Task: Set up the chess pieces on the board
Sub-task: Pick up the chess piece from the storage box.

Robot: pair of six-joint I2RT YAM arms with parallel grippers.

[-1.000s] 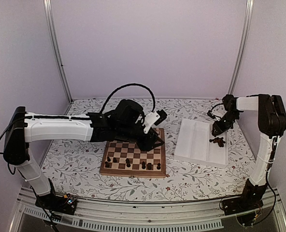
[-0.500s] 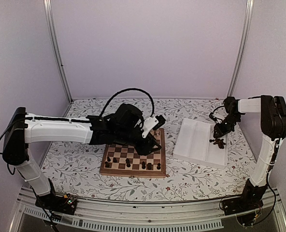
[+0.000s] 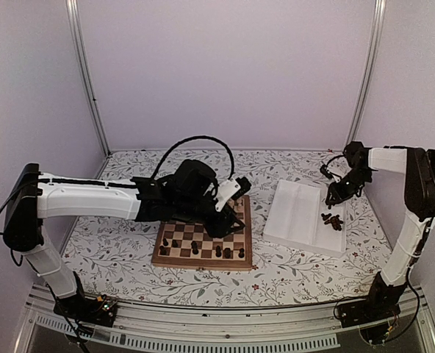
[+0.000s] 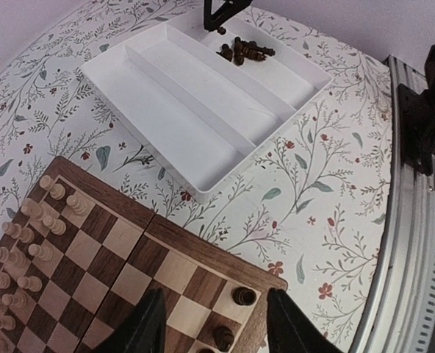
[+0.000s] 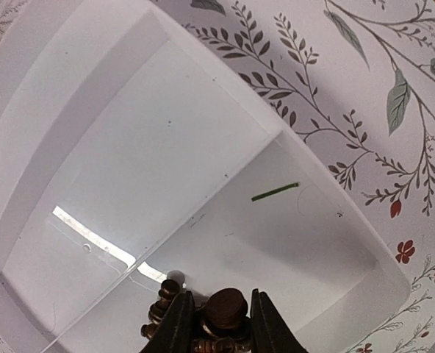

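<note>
The step in hand looked like a pick from the supply. The board (image 3: 203,262) lay at the middle of the table, with a handful of dark chess pieces (image 3: 218,251) along its near edge and cream chessmen (image 4: 26,235) massed on its far side. The white tray (image 3: 295,209) sat close beside the board, just to its right, with a small heap of dark chessmen (image 3: 332,218) in its rightmost compartment. Above that heap, the right gripper (image 5: 219,296) had its jaws closed on one round-topped dark piece (image 5: 226,312). The left gripper (image 4: 214,305) hung over the board's near right corner, jaws apart and empty.

The next move probably called for a clean lift clear of the tray wall, a carry across to the board, and an upright set-down on a free square near that edge.

A floral cloth (image 3: 291,268) covered the table. Plain lilac walls closed it in, with slim metal posts (image 3: 81,73) at the back corners.
</note>
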